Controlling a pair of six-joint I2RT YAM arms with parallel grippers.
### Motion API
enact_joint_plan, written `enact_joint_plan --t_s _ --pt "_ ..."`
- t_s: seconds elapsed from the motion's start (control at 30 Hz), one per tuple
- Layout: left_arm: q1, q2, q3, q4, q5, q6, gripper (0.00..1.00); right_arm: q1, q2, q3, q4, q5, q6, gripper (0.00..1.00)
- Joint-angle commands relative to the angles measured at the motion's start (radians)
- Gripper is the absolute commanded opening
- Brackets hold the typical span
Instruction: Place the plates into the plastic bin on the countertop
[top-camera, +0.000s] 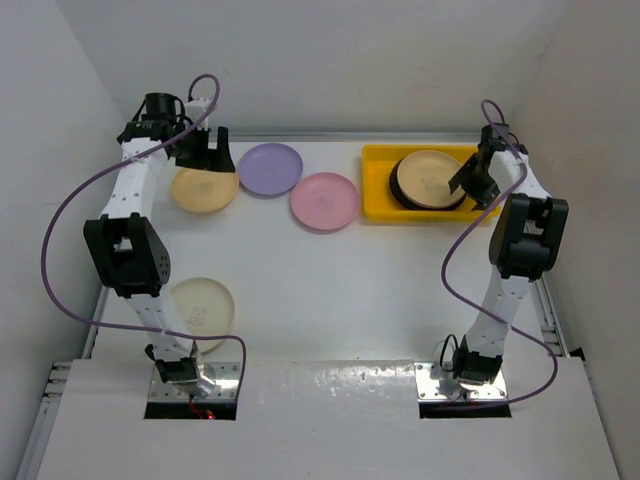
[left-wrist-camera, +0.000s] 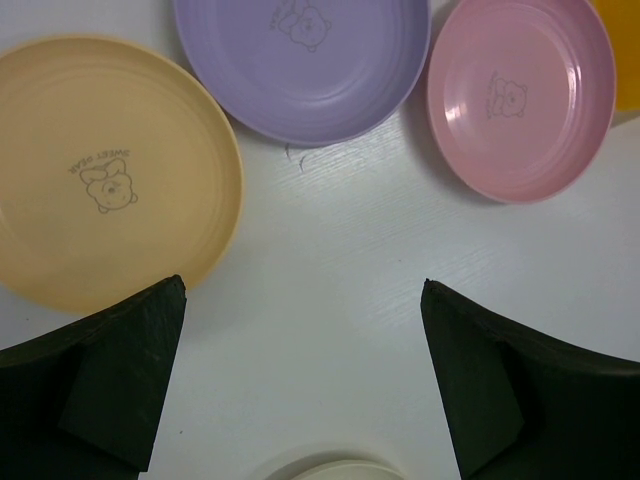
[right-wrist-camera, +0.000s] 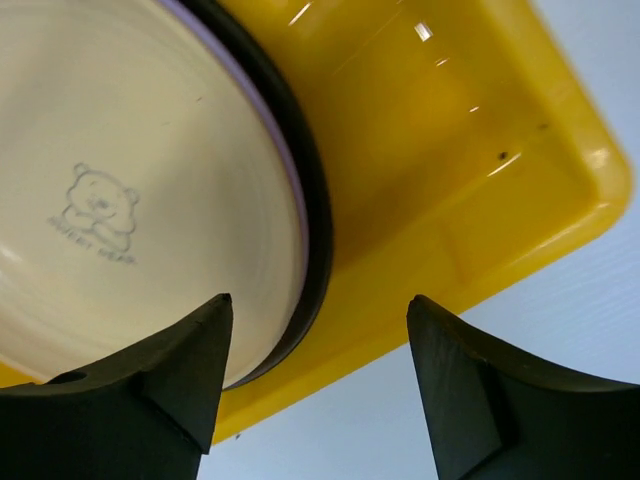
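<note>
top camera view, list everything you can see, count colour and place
yellow plate: one, pastel yellow, back left of the countertop
lilac plate: one, lilac, back, right of the yellow plate
pink plate: one, pink, between the lilac plate and the bin
cream plate: one, cream, near left
plate stack: cream on top, lilac edge and dark rim beneath, inside the bin; full count hidden
plastic bin: one, bright yellow, back right
countertop: one, white
left arm: one, white and black, base near left
right arm: one, white and black, base near right
left tool: one, black, open, empty
right tool: one, black, open, over the stack
</note>
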Motion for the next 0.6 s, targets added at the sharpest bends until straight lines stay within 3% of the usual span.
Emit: enact_joint_plan --t_s 0.0,0.23,0.37,0.43,0.5,0.53,0.57 --pt "0.01 -0.016 -0.002 0.022 0.046 0.002 1.0 0.003 -0.046 0.009 0.015 0.157 -0.036 0.69" --pt "0.02 -0.027 -0.012 0.022 0.029 0.02 1.0 0.053 -0.053 0.095 -0.008 0.144 -0.141 0.72" --pt "0.115 -0.038 -0.074 0.031 -0.049 0.029 1.0 0.309 -0.164 0.043 0.086 0.16 -0.22 0.86" --pt "0.184 -0.047 -0.121 0.031 -0.103 0.029 0.95 0.448 -0.152 0.059 0.101 0.047 -0.149 0.69" --pt "0.216 -0.077 -0.151 0.031 -0.137 0.038 0.88 0.504 -0.052 0.144 0.007 0.012 -0.044 0.31" --pt "0.23 -0.091 -0.184 0.031 -0.137 0.055 0.84 0.528 -0.035 0.156 -0.02 -0.024 0.165 0.29" --pt "0.25 -0.107 -0.204 0.031 -0.137 0.055 0.81 0.542 -0.025 0.1 0.002 -0.04 0.23 0.34"
